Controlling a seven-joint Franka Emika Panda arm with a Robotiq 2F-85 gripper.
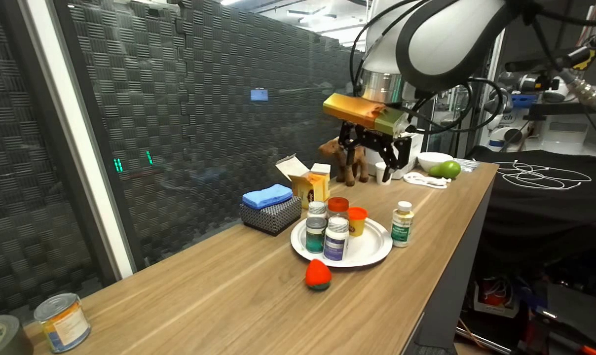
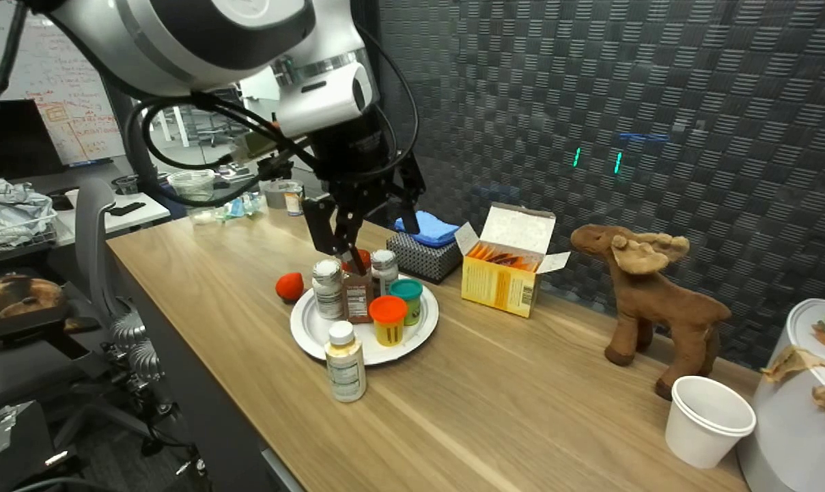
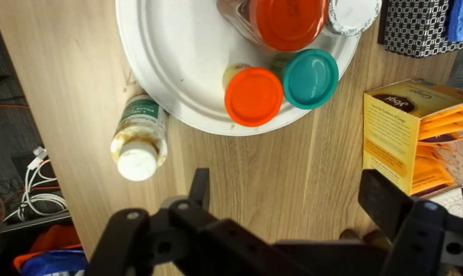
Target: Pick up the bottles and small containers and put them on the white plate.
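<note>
A white-capped bottle with a green label (image 1: 400, 231) stands upright on the table beside the white plate (image 1: 369, 254); the bottle also shows in an exterior view (image 2: 345, 372) and the wrist view (image 3: 139, 128). On the plate stand white-capped bottles (image 2: 328, 294), a red-lidded jar (image 2: 358, 301), a yellow tub with an orange lid (image 3: 253, 97) and a teal-lidded tub (image 3: 311, 79). A small red piece (image 1: 318, 274) lies on the table just off the plate, outside the wrist view. My gripper (image 3: 285, 178) is open and empty above the table, between the bottle and the yellow box.
A yellow tea box (image 2: 501, 280), a patterned box (image 1: 273, 217) with a blue cloth (image 1: 267, 195) and a plush moose (image 2: 651, 301) stand along the dark wall. White paper cups (image 2: 707, 420) are nearby. A tin can (image 1: 63, 323) stands at the far end.
</note>
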